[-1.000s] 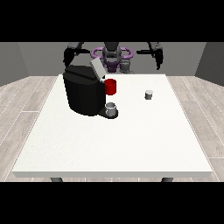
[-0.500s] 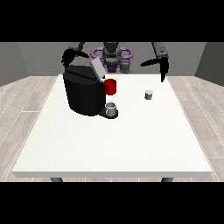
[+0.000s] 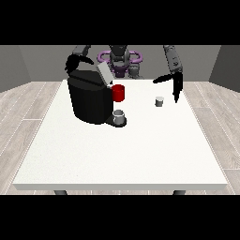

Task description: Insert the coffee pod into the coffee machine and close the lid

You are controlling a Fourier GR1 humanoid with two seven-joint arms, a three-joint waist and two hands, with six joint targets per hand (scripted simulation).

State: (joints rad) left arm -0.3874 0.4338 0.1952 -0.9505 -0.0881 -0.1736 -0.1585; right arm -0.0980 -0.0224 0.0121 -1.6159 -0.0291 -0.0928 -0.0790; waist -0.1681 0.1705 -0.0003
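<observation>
Desk (image 3: 122, 159), large and white, carries a small grey cylindrical coffee pod (image 3: 160, 101) standing right of the bulky black coffee machine (image 3: 91, 98), whose lid is raised. Just beyond the pod, the hand at the view's right (image 3: 175, 84) hovers, fingers straight, pointing down. Behind the machine, the hand at the view's left (image 3: 73, 62) hangs; its fingers cannot be made out.

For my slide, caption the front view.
Hand hovers beside pod; machine lid open.

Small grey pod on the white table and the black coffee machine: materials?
Small grey pod: looks like dull metal or plastic, evenly grey with no gloss; can't tell which. Black coffee machine: likely matte plastic, with a faint soft sheen on its front. White table: flat, matte top.
</observation>
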